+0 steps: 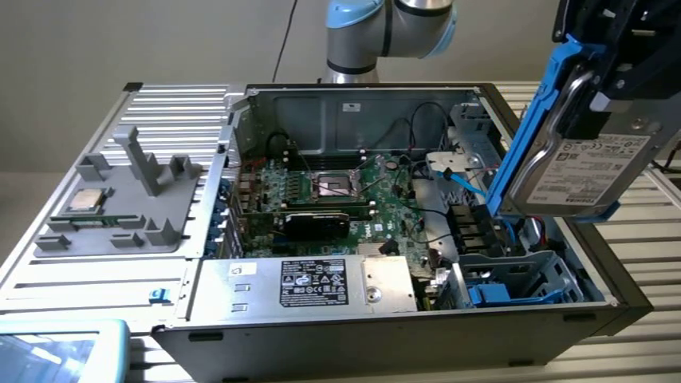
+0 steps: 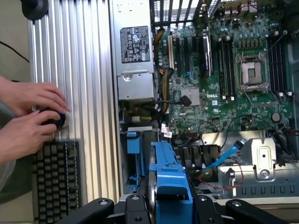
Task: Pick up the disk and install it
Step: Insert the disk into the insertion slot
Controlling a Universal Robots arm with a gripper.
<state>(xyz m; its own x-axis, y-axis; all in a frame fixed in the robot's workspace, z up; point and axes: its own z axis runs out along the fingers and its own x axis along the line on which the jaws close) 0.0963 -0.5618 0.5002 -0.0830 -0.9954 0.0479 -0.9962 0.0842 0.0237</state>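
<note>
The gripper (image 1: 607, 96) was clamped on the disk (image 1: 580, 171). Held so, it might have snagged the blue cable (image 1: 465, 185) beneath it.

The drive bay (image 1: 532, 267) at the near corner of the case (image 1: 372, 100), on the exterior view's right, is open from above; the disk (image 1: 564, 171) hangs over it, clear of its walls. A blue cable (image 1: 468, 190) runs beside the bay, and the power supply (image 1: 319, 283) sits to the bay's left. A person's hands (image 2: 37, 95) rest on the ribbed table (image 2: 88, 70) outside the case, apparently well apart from the bay.
</note>
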